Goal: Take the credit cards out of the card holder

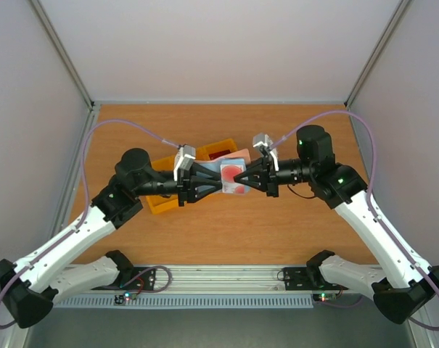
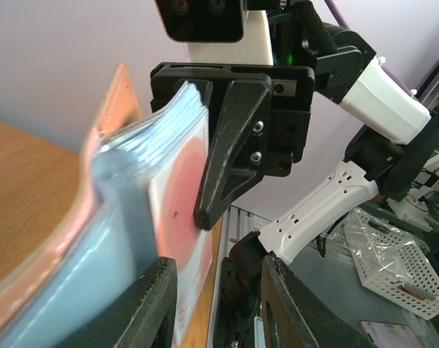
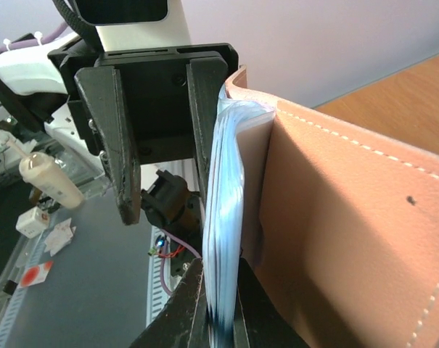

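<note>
The right end effector (image 3: 219,279) is clamped together on the card holder (image 3: 350,217). Its two fingers pinch the edge of the pale blue pocket layers, while the taupe-brown outer flap stands free just beside them. In the left wrist view one of its fingers (image 2: 230,145) rests its tip on the face of the whitish-pink card (image 2: 179,196), right at the red blotch. That card sits in the pocket with much of its face showing.

The left end effector (image 2: 215,268) comes in from the opposite side with its jaws apart and grips nothing. One of its fingers (image 3: 204,116) lies flat against the blue pocket layers; the other stands clear of them. The lower edge of the card shows in the gap between the two.

The card holder stands on edge, between the two end effectors over the middle of the desk (image 1: 226,232). It is just in front of a yellow tray (image 1: 163,204).
</note>
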Tool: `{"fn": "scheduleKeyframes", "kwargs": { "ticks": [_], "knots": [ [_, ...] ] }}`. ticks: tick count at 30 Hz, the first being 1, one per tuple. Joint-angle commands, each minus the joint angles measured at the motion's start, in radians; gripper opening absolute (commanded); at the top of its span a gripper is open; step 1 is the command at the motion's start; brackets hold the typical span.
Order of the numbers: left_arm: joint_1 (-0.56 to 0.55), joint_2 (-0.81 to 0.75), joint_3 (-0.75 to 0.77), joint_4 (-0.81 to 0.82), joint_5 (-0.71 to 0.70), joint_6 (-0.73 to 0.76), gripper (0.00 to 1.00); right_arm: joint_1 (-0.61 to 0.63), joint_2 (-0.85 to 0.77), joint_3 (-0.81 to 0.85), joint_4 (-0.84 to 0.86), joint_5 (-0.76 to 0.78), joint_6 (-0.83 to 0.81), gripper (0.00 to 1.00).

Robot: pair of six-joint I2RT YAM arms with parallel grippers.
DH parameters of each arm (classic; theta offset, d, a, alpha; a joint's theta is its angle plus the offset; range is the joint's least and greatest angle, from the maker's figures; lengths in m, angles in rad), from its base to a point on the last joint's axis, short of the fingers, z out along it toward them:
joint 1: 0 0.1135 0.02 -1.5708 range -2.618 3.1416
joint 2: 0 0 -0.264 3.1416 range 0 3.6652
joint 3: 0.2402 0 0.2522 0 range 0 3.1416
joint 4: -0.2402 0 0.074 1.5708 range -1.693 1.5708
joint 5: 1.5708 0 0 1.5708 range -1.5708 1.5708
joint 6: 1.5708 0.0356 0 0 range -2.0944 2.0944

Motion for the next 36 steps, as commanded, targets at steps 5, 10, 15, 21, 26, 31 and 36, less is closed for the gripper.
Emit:
{"fn": "scheduleKeyframes", "kwargs": {
  "ticks": [5, 10, 15, 21, 26, 31, 36],
  "knots": [
    [0.005, -0.007, -0.02, 0.026, 0.001, 0.043, 0.34, 0.007, -0.001, 0.066, 0.001, -0.091, -0.013, 0.01],
    [-0.044, 0.033, -0.009, 0.12, 0.002, 0.039, 0.27, 0.007, 0.001, 0.071, 0.02, -0.081, 0.01, 0.01],
    [-0.083, 0.037, -0.023, 0.154, 0.045, 0.056, 0.06, 0.006, 0.01, 0.066, 0.03, -0.07, 0.014, 0.01],
    [-0.064, -0.014, -0.042, 0.128, 0.05, 0.041, 0.0, 0.001, 0.001, 0.042, 0.013, -0.032, -0.009, 0.02],
    [-0.024, -0.043, -0.065, 0.116, 0.021, -0.014, 0.0, -0.029, -0.004, 0.014, 0.009, -0.057, 0.022, 0.15],
    [0.01, -0.059, -0.147, 0.115, -0.013, -0.081, 0.0, -0.035, -0.024, -0.074, 0.025, -0.037, 0.083, 0.2],
    [0.007, -0.016, -0.327, 0.284, -0.034, -0.234, 0.0, -0.035, -0.031, -0.248, 0.091, -0.046, 0.208, 0.01]
  ]
}}
